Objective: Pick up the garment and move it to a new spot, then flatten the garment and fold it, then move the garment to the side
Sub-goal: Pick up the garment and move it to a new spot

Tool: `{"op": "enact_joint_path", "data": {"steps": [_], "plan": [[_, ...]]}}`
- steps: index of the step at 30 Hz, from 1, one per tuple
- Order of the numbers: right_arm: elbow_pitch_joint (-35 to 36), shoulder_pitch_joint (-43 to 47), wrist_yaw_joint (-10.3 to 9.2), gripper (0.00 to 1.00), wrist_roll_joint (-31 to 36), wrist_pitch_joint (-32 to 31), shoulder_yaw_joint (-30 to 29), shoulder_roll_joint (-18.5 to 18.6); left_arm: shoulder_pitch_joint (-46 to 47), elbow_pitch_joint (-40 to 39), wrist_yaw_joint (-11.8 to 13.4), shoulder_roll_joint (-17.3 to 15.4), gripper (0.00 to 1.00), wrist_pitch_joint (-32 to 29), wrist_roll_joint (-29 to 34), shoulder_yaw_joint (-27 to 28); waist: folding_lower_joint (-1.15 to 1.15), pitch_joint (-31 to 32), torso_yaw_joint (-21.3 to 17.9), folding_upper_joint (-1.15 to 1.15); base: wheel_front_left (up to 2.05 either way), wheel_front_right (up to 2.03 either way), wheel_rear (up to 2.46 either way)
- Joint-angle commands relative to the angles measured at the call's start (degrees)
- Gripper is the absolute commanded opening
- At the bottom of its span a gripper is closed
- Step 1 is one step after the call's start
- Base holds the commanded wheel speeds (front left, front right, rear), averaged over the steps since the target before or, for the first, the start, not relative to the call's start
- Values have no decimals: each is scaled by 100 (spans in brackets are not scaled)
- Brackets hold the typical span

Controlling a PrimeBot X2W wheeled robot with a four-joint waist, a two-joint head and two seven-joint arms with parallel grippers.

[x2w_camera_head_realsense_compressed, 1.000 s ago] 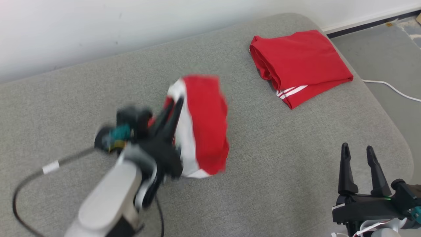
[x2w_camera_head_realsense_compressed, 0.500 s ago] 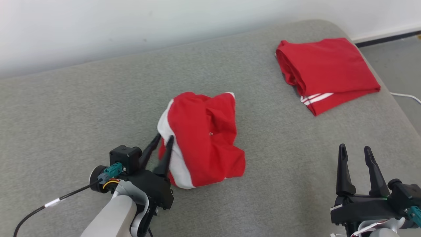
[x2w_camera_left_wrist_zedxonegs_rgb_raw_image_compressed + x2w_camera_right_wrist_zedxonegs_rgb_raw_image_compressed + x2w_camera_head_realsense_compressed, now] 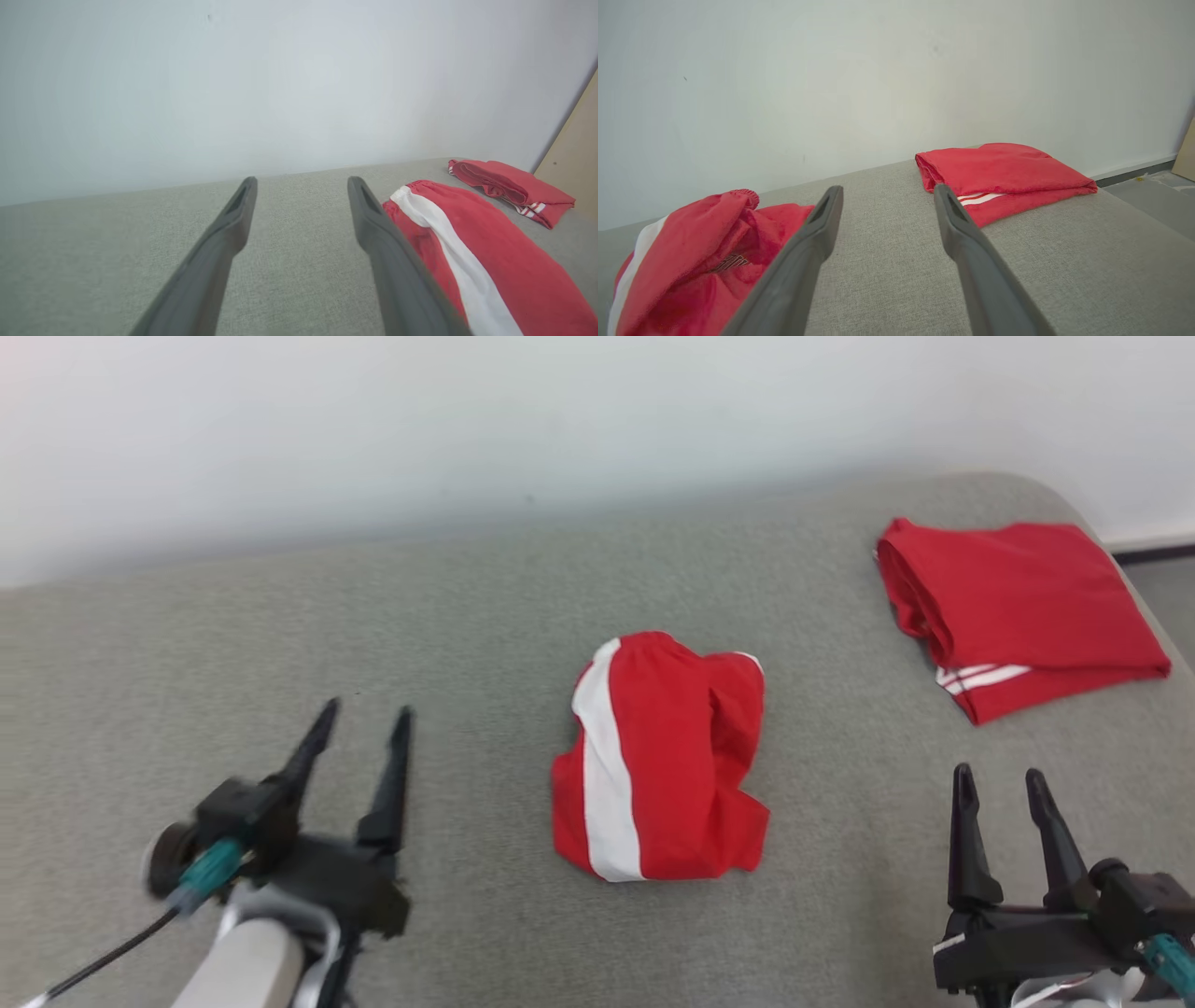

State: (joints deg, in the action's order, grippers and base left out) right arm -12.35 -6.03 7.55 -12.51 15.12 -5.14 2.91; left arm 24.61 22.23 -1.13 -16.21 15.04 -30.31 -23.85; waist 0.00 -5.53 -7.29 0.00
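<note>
Crumpled garment (image 3: 667, 775) lies right of your empty, spread left gripper (image 3: 365, 709) and left of your equally spread right gripper (image 3: 998, 773). Placement looks done; flattening next requires seizing opposite edges.

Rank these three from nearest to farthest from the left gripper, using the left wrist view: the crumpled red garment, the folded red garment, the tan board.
1. Crumpled red garment: close by, on the view's lower right.
2. Folded red garment: farther back on the grey cushion, to the right.
3. Tan board: at the right edge, beyond the cushion.
</note>
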Motion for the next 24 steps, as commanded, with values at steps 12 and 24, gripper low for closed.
{"op": "enact_joint_path", "data": {"steps": [12, 24], "plan": [[111, 293, -15, 100, 119, -170, 95, -1, -1805, -1425, 91, -79, 100, 17, 746, 1464, 0, 576, 503, 0, 0, 0, 0], [237, 558, -15, 100, 38, -285, 106, -2, -2642, -1837, -247, 398, 100, 17, 1238, 2104, 0, 648, 666, 0, 0, 0, 0]]}}
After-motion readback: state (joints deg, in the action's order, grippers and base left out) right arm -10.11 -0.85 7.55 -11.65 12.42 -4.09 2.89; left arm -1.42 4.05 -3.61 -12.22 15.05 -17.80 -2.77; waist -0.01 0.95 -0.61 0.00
